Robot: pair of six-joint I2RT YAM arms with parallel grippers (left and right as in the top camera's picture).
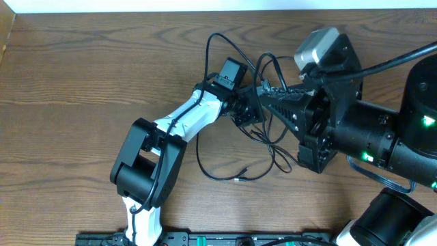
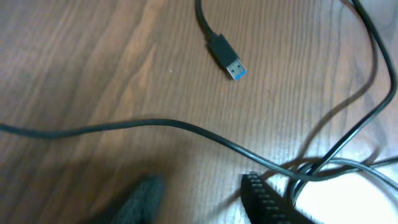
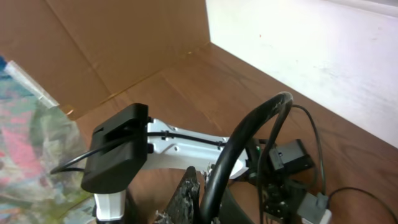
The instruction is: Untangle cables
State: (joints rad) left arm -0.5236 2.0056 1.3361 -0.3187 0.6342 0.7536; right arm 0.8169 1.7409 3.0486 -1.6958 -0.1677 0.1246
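The black cord (image 1: pixel 213 49) loops in a tangle at the table's middle, and one small plug end (image 1: pixel 239 179) lies near the front. In the left wrist view its USB plug (image 2: pixel 229 61) lies flat and a strand (image 2: pixel 155 123) crosses the wood. More black cord (image 2: pixel 357 165) lies at the right. My left gripper (image 1: pixel 249 113) (image 2: pixel 200 182) is open, low over the table, and empty. My right gripper (image 1: pixel 263 91) (image 3: pixel 198 183) is raised. It looks shut on the black cord (image 3: pixel 261 127), which rises from its jaws and hides one finger.
The right gripper's tips are far above the left gripper's. A cardboard wall (image 3: pixel 124 43) stands at the table's left end and a white wall (image 3: pixel 311 50) runs along the back. The grey-white block (image 3: pixel 316 206) by the tangle is part of the left wrist camera.
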